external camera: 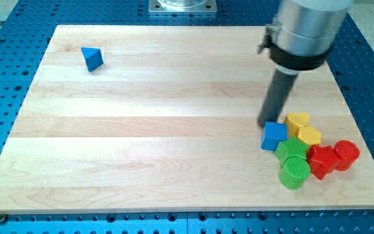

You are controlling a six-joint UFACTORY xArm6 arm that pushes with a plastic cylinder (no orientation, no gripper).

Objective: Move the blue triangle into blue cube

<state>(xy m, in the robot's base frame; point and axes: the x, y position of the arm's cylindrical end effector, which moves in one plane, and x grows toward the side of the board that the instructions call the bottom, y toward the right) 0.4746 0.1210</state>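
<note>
The blue triangle (92,58) lies near the view's top left corner of the wooden board (161,130). The blue cube (274,136) sits at the view's right, at the left edge of a cluster of blocks. My tip (265,123) is at the end of the dark rod, touching or just above the blue cube's upper left corner. The tip is far to the right of the blue triangle.
Beside the blue cube are a yellow heart-shaped block (297,120), a yellow block (310,136), a green block (291,149), a green cylinder (294,173), a red star-like block (321,160) and a red cylinder (346,155). The board lies on a blue perforated table (5,78).
</note>
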